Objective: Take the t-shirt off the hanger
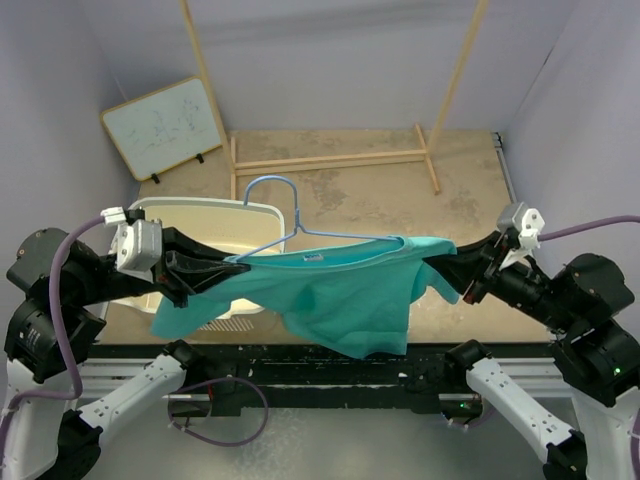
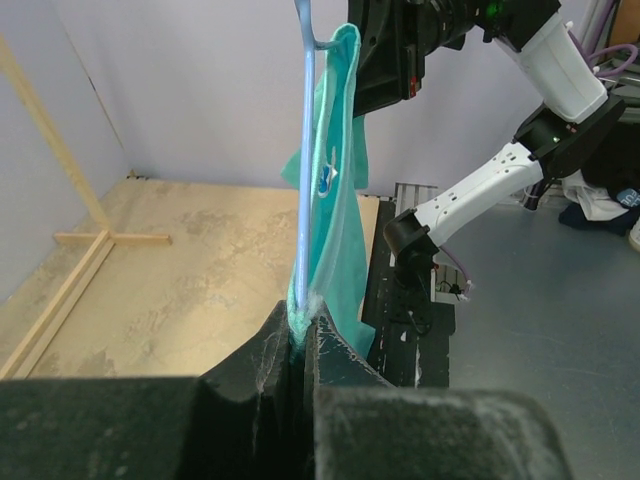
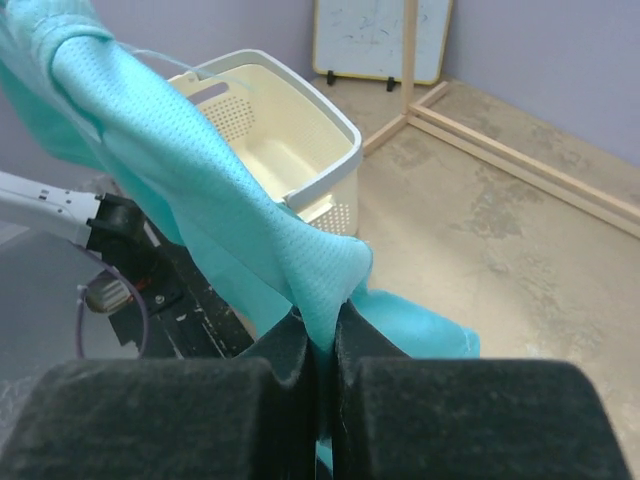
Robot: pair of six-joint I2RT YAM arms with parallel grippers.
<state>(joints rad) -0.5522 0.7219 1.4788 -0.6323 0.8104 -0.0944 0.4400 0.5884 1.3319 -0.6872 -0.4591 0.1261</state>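
Mid-removal, with left gripper [image 2: 297, 328] clamped shut on thin light-blue wire hanger [image 2: 305, 160], right gripper [image 3: 320, 325] pinched tight on teal-green fabric t-shirt [image 1: 340, 295]; next, probably drawing cloth rightward off the wire.

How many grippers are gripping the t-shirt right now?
2. The left gripper pinches one end of the t-shirt together with the hanger wire; the right gripper pinches the opposite end. Both are in plain view.

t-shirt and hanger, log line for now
t-shirt on hanger, held aloft | left hand shut on t-shirt plus hanger wire | right hand shut on t-shirt
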